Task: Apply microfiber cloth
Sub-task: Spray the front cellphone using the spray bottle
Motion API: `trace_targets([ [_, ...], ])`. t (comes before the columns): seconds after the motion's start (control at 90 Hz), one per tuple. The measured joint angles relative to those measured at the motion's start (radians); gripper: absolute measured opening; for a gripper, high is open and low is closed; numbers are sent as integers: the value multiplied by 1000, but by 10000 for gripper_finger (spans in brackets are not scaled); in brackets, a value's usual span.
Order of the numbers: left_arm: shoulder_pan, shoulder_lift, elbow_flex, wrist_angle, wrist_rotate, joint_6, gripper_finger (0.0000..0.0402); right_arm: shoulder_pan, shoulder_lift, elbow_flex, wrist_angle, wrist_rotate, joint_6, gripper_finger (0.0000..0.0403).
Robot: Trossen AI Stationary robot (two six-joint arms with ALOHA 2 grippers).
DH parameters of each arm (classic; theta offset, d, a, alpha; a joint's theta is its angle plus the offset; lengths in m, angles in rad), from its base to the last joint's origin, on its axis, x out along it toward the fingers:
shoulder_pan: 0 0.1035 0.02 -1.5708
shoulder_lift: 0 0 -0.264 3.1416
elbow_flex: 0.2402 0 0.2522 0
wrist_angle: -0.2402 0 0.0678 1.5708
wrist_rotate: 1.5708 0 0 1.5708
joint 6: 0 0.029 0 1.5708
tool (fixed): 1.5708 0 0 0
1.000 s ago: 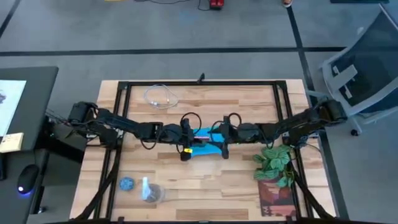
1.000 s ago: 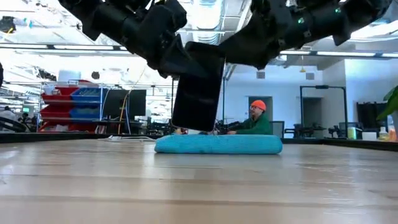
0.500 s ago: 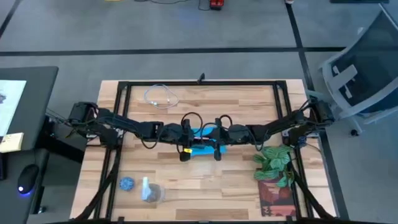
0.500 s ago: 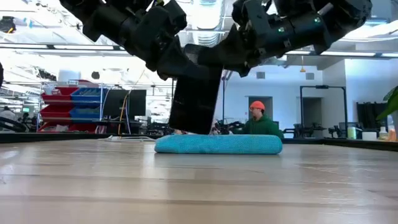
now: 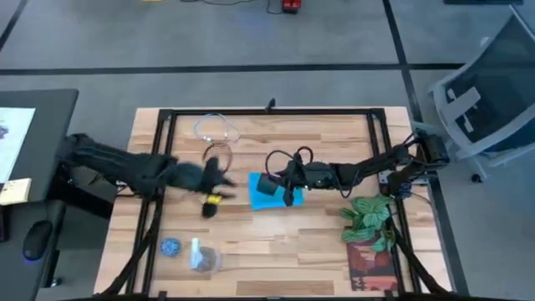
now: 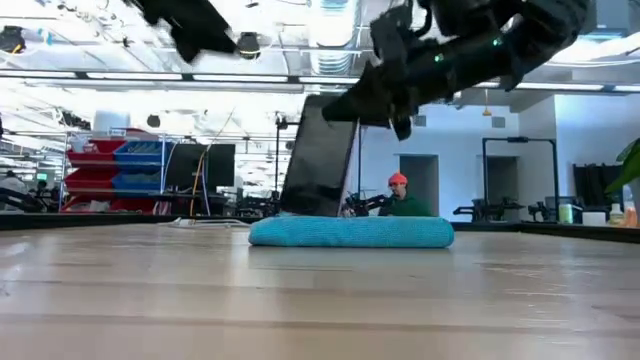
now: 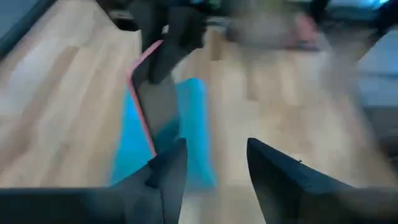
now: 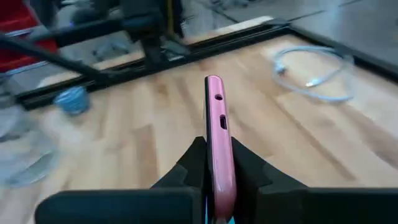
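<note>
Now the left gripper [image 5: 211,203] has let go and pulled away, fingers apart, leaving the right gripper [image 6: 345,108] alone clamping the phone [image 6: 318,155] upright on the cloth [image 6: 350,232].

White cable [image 5: 216,130], blue disc [image 5: 170,247], plant [image 5: 369,216] on wooden table [image 5: 318,251]
</note>
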Motion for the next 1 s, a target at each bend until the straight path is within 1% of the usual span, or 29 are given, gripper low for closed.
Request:
trace_targets([
  [0.044,-83,-28,16,-21,-73,-70,136,-1,1,0,0,1,0,20],
  [0.089,-169,-43,38,-47,-169,-153,129,-2,1,0,5,1,-2,20],
  [0.144,-269,-40,80,-96,-291,-261,121,-3,1,0,14,5,-7,20],
  [0.178,-322,-29,111,-134,-348,-327,116,-3,1,0,13,5,-8,20],
  [0.233,-392,2,175,-195,-392,-419,107,-2,1,0,12,2,-9,20],
  [0.289,-438,45,254,-272,-396,-508,98,-1,1,0,17,-2,-11,20],
  [0.344,-473,94,345,-370,-381,-600,89,-1,1,0,23,-3,-11,20],
  [0.378,-489,123,404,-437,-349,-647,84,-2,1,0,22,-2,-12,20],
  [0.456,-514,198,556,-576,-223,-741,72,-2,1,0,27,-2,-15,20],
  [0.567,-521,307,755,-735,-32,-879,58,-1,1,0,46,-2,-28,21],
  [0.622,-527,357,829,-804,27,-976,52,-1,1,0,50,-3,-29,22],
  [0.656,-531,384,864,-836,35,-1037,50,-1,1,0,52,-3,-30,22],
  [0.733,-534,427,914,-885,37,-1178,49,-1,1,0,63,-3,-41,22],
  [0.822,-534,455,921,-897,57,-1315,60,0,1,0,85,-2,-63,21],
  [0.911,-533,478,921,-896,62,-1404,84,2,1,0,107,-4,-66,22],
  [1.0,-533,495,921,-899,62,-1485,121,6,1,0,113,-9,-84,22],
])
